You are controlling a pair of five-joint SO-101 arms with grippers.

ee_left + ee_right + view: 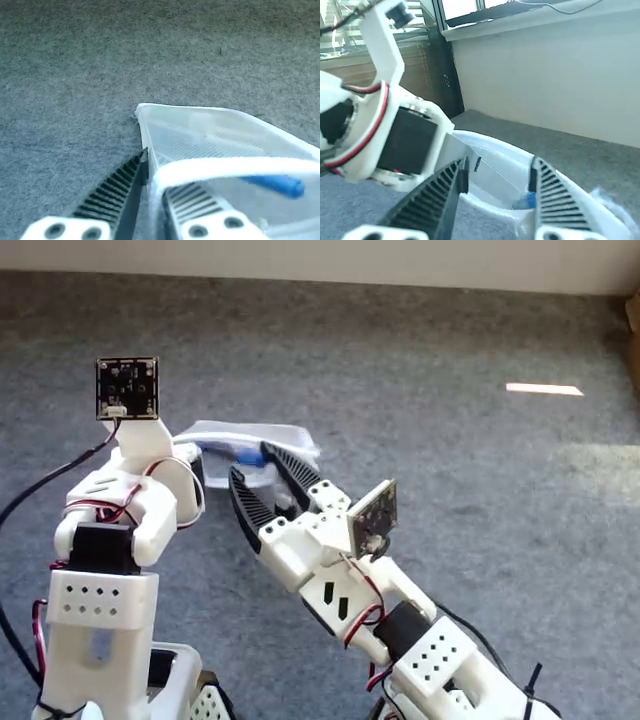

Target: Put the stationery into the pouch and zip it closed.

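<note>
A translucent white pouch (250, 435) lies on the grey carpet with a blue pen (240, 453) inside it. My left gripper (192, 453) is at the pouch's left end. In the left wrist view the left gripper (151, 170) is shut on the rim of the pouch (210, 135), with the blue pen (272, 183) behind the mesh wall. My right gripper (249, 459) stands open, its black fingers (290, 472) spread around the near side. From the right wrist, the right gripper (500, 167) straddles the pouch (490, 172), and a blue piece (525, 201) shows by one finger.
Grey carpet (470, 420) spreads to the right and behind the pouch. A bright patch of sunlight (545, 389) lies far right. The left arm's body (375, 125) stands close beside the right gripper. A pale wall (560, 70) rises behind the carpet.
</note>
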